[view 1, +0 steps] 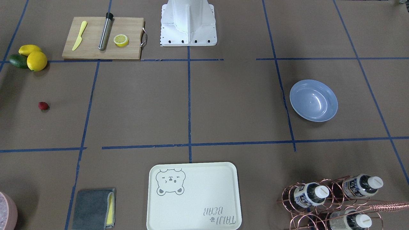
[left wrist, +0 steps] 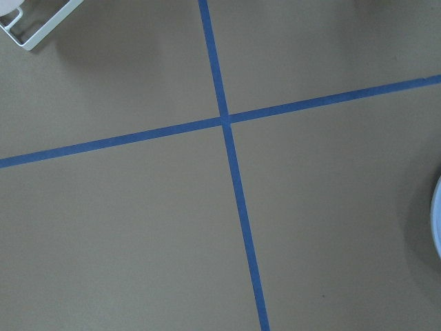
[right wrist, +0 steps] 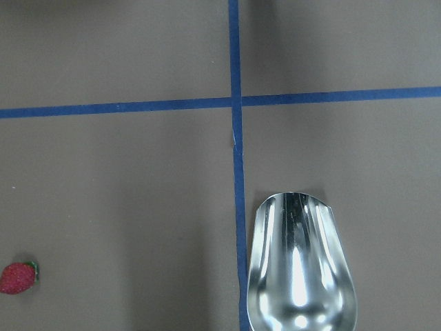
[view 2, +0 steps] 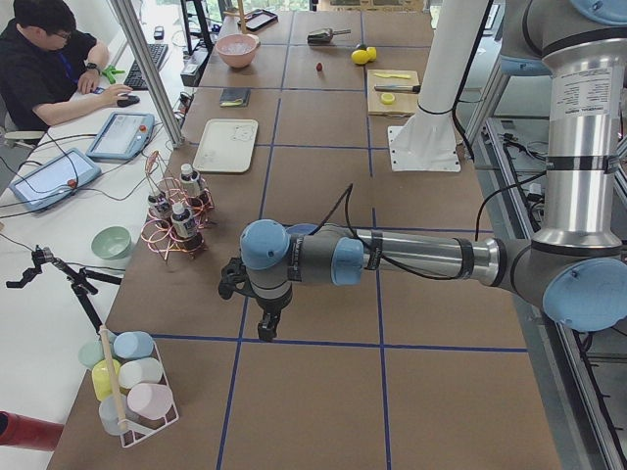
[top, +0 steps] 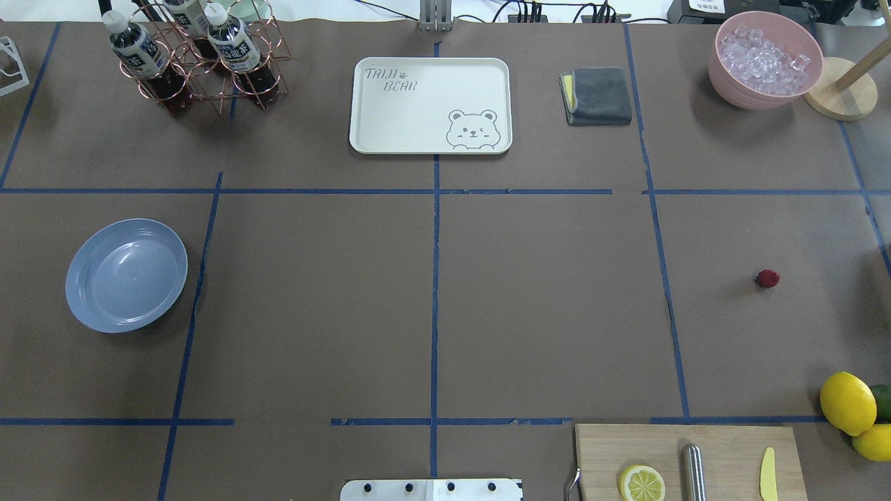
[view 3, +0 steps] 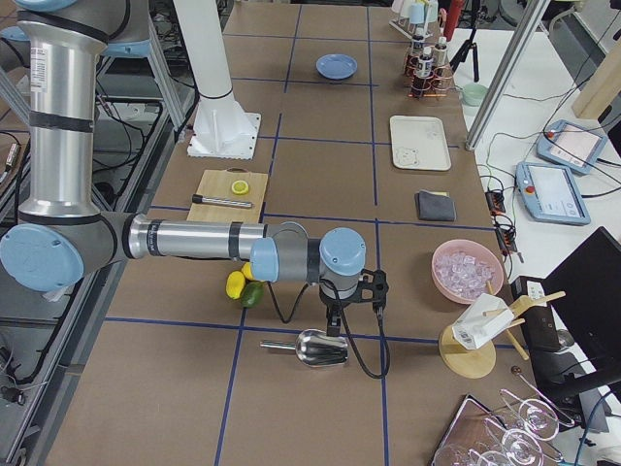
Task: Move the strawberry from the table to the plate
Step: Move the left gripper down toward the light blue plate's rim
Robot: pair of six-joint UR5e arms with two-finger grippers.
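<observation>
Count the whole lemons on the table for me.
2. Both cluster beside the cutting board: the rounder lemon next to a green fruit, the longer lemon nearer the robot. None looks hidden.

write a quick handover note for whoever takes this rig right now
Left gripper: hangs over the table; seen only from the side, so I cannot tell whether its fingers are open or shut.
Right gripper: hangs over the table by a metal scoop; open or shut, again I cannot tell.
Strawberry: lies on the table on the robot's right side, nothing touching it.
Plate: on the robot's left side, empty.
Done: nothing yet.
Left: grasp the strawberry, probably with the nearer right arm, and set it on the plate.
</observation>
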